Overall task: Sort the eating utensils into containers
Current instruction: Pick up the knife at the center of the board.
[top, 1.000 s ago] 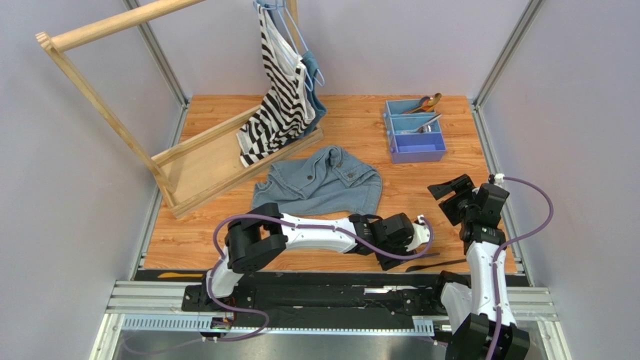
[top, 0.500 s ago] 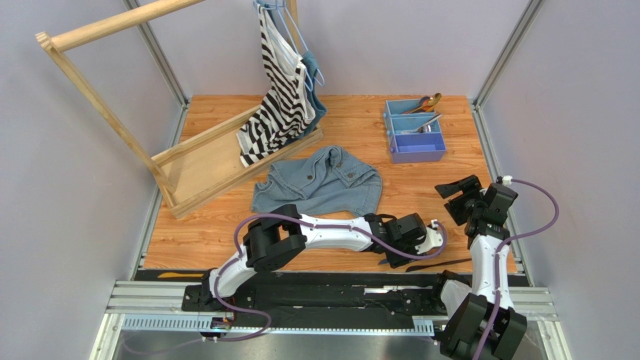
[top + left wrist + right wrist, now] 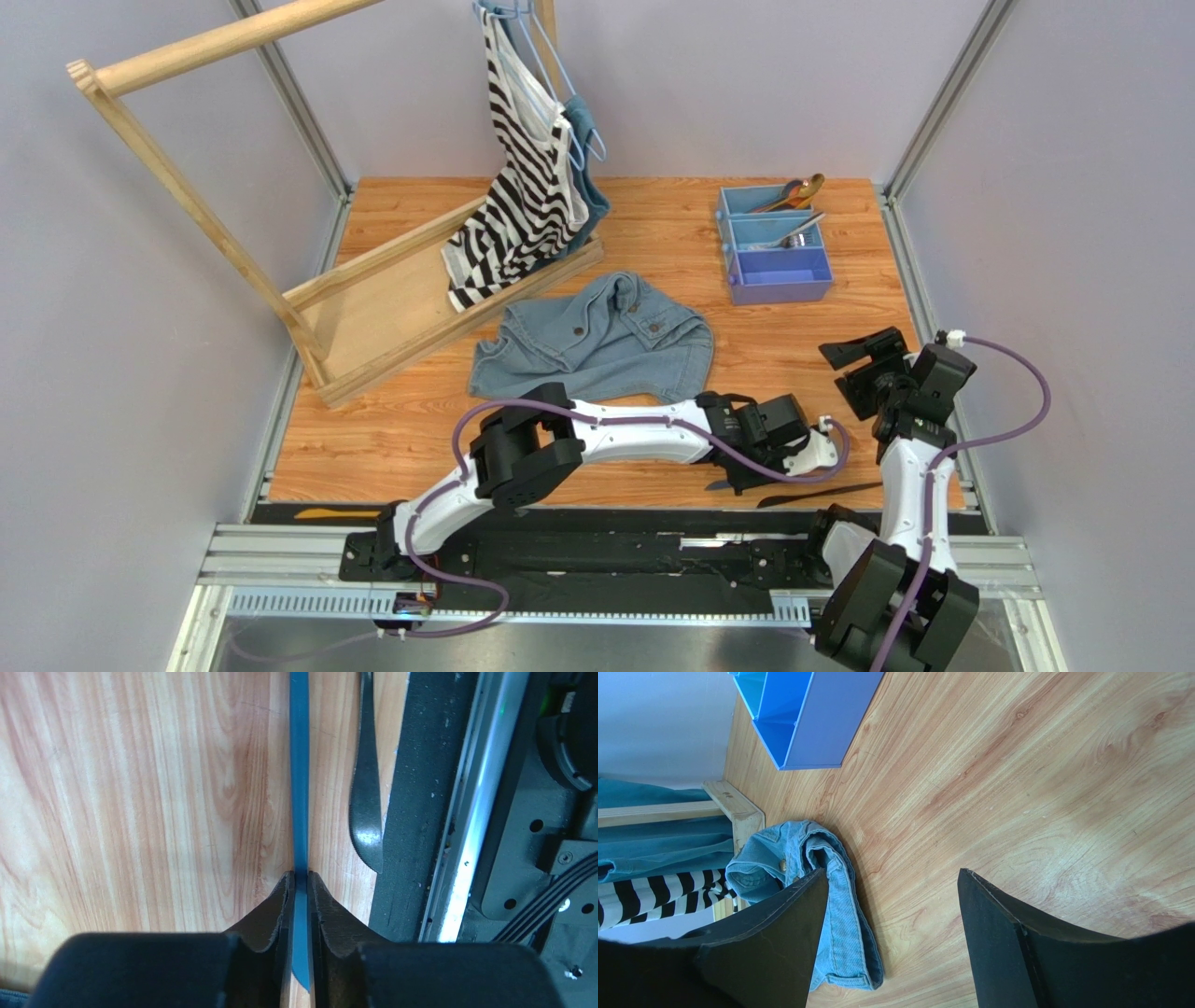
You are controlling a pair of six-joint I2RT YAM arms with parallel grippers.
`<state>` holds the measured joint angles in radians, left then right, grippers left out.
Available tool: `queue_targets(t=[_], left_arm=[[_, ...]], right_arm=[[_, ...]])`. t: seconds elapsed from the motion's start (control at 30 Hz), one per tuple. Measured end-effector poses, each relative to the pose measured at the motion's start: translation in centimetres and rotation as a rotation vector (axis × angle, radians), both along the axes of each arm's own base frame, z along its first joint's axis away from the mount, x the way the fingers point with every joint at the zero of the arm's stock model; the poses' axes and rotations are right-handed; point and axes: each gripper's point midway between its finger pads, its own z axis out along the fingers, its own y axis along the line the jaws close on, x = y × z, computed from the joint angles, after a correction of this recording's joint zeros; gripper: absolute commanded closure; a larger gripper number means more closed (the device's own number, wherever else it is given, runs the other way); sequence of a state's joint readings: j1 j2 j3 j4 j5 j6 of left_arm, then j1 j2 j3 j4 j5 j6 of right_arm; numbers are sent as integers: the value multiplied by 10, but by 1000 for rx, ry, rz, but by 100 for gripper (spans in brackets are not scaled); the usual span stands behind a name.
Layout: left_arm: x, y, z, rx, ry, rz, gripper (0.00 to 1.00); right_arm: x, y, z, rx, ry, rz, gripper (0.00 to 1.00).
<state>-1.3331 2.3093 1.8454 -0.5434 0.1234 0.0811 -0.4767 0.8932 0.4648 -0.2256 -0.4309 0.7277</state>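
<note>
At the near edge of the table (image 3: 140,777), the left gripper (image 3: 300,878) pinches a thin blue knife near its tip, beside a dark knife (image 3: 366,812). Likely light, stiff and slippery: hold mid-handle. Meanwhile the right gripper (image 3: 892,873) gapes empty; the tray (image 3: 781,290) sits well apart.

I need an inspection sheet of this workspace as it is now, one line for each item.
Surface: wooden table, no damage seen.
Job's things: tray holds spoons and a fork; blue utensil and dark utensil at the near edge.
Clutter: denim garment, striped shirt, wooden rack.
Grippers: left gripper shut on the blue utensil; right gripper open, empty.
Cables: purple cables loop along both arms.
Surroundings: grey walls on three sides.
</note>
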Motion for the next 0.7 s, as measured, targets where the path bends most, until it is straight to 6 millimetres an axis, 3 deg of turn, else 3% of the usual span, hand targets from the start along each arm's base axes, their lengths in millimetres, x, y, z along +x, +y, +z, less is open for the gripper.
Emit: queue_targets(t=[0.1,0.4,0.7], left_arm=[[-2,0,-1,-3,10,-14,100],[-4,9,0,-56,11,-3,100],[17,52,1,-39,75,144,100]], right_arm=[[0,-1,1,4,-2,-1,29],[-1,-2,3,5,-12,-4,30],[0,7,9,26,-41,47,31]])
